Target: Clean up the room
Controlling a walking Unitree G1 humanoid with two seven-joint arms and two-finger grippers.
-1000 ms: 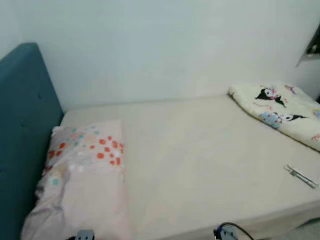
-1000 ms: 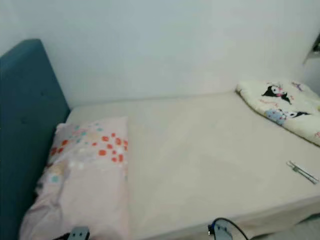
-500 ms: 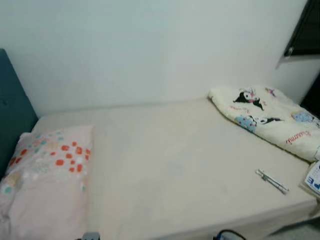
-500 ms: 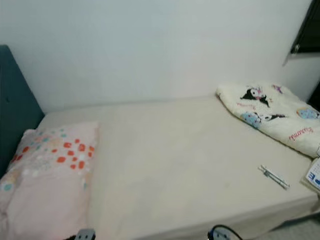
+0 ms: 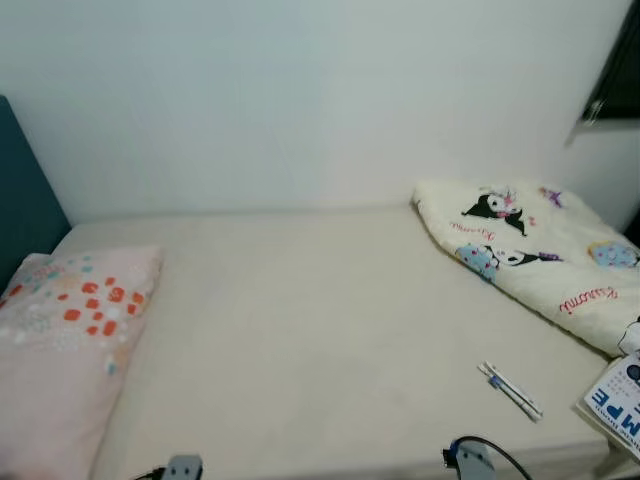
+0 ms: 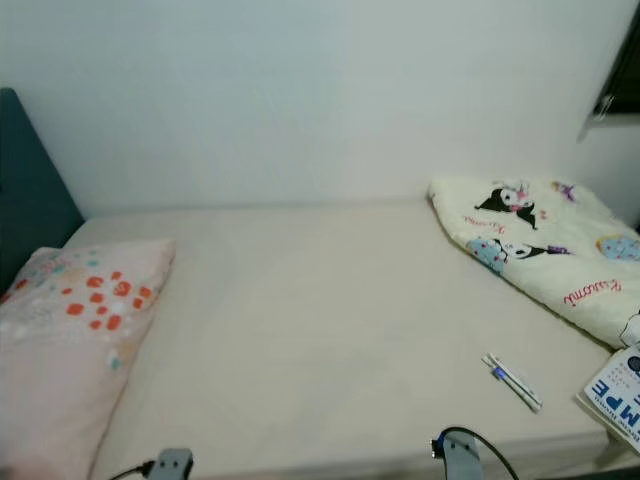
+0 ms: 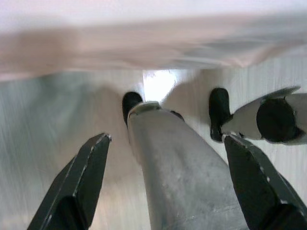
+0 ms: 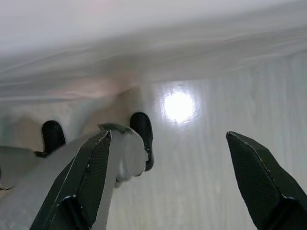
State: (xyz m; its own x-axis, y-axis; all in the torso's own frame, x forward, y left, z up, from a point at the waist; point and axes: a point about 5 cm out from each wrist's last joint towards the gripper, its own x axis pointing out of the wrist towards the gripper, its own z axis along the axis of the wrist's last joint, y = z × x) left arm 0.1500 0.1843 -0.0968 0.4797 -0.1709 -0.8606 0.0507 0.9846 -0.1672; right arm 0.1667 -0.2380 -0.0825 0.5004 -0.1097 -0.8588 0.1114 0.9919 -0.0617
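Bed (image 5: 320,330) carries pillow (image 5: 60,340), folded blanket (image 5: 530,250), pen (image 5: 512,389); wrist views add left tool (image 7: 163,182) and right tool (image 8: 168,182), both spread wide, empty (over floor (image 8: 206,167)).

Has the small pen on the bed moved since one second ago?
No. The pen lies at the same spot near the bed's front edge, below the cartoon blanket. The whole picture shifted, so the camera has turned.

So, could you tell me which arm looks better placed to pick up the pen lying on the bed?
Probably the right. The pen lies near the bed's front edge on the robot's right, beside the booklet. Both grippers, left and right, hang open over the floor.
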